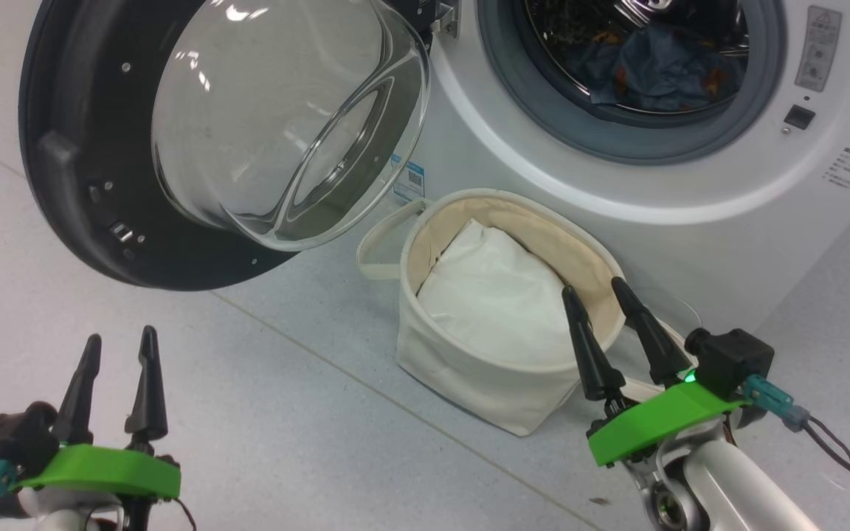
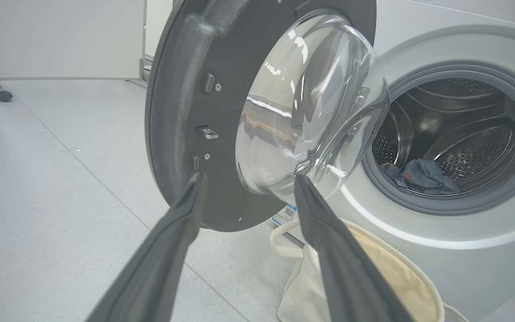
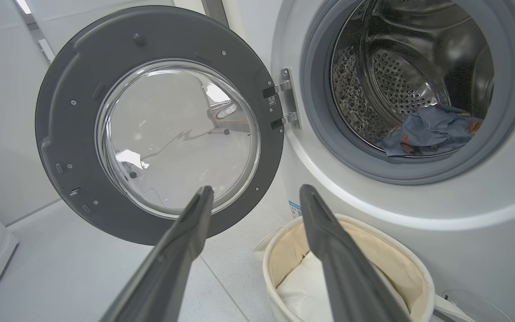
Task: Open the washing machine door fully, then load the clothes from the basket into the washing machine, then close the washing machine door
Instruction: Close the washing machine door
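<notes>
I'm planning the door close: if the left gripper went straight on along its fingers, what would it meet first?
Most likely the washing machine door: the open left gripper aims at the lower edge of its glass bowl. The gap to it is hard to judge.

Right gripper (image 3: 256, 190): two dark fingers spread wide, nothing between them. Washing machine door (image 3: 67, 112) stands swung open at left on its hinge (image 3: 286, 100), inner face and clear glass bowl toward the camera. Washing machine (image 3: 418, 250) at right, grey rubber ring (image 3: 324, 134) and steel drum (image 3: 400, 67) exposed. Clothes (image 3: 427, 134), blue with orange-brown marks, lie at the drum's lower front, against the ring. Basket (image 3: 387, 255) sits on the floor below the opening, close to the washer front; plain white cloth (image 3: 300, 286) inside it
</notes>
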